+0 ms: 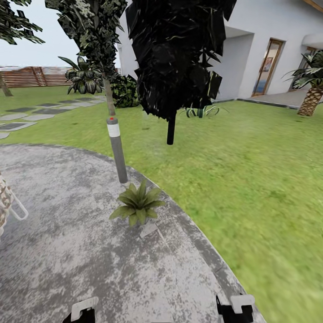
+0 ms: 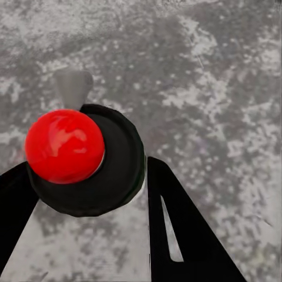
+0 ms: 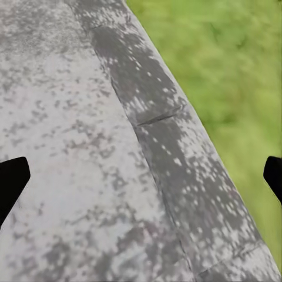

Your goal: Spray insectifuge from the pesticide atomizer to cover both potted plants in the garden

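- In the head view, one potted plant [image 1: 137, 204] sat on the grey stone patio [image 1: 67, 251], near its edge by the lawn [image 1: 251, 179]. A grey post [image 1: 117, 150] with a red dot on top stood just behind the plant. A small pale thing lay on the stone right beside the plant; it might have been the sprayer, but it was too small to tell.
- The left gripper [image 1: 83, 310] and right gripper [image 1: 235, 308] poked in at the bottom, well apart from the plant.
- In the left wrist view, the left gripper [image 2: 88, 223] had a black round thing with a red ball [image 2: 64, 145] between its fingers. I could not tell if it was squeezing it.
- In the right wrist view, the right gripper [image 3: 141, 179] was spread wide and held nothing, over the patio edge.
- A sprayer should be light, hard and smooth. I think its neck is the best spot to grab.
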### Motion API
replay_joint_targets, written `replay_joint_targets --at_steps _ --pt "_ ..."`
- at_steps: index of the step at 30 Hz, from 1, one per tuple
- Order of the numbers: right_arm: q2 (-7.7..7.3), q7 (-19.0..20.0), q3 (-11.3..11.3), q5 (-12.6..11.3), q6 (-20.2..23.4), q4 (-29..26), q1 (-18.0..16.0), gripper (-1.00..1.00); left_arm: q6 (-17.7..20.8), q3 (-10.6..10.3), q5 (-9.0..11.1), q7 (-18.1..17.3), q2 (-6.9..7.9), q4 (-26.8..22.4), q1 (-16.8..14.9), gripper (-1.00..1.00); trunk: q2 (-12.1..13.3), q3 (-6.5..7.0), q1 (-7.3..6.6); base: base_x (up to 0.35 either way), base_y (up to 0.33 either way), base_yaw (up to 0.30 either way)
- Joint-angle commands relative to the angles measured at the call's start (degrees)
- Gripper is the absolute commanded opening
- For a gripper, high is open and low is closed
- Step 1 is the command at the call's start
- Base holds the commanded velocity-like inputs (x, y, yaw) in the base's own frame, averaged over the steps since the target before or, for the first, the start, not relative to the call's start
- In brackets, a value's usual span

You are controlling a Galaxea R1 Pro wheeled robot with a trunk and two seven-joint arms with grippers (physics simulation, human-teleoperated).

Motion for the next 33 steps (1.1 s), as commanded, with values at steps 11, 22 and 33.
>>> replay_joint_targets --at_steps 11,22,33 --pt "0.22 7.8 11.7 5.1 1.6 -10.3 -0.1 1.0 4.2 -3.0 -10.6 -8.9 4.18 -1.2 -1.8 -1.0 0.0 -0.05 0.01 0.007 0.0 0.0" --pt "0.43 33.8 13.1 5.0 10.5 -17.9 -3.5 1.0 4.0 -3.2 -20.4 -36.2 10.1 -0.9 -6.7 -1.0 0.0 -0.04 0.01 0.034 0.0 0.0" --pt "-0.05 34.1 13.2 4.7 10.4 -17.3 -3.5 1.0 4.2 -3.4 -20.6 -36.3 10.13 -3.1 -6.7 -1.0 0.0 -0.04 0.01 0.299 0.041 0.0"
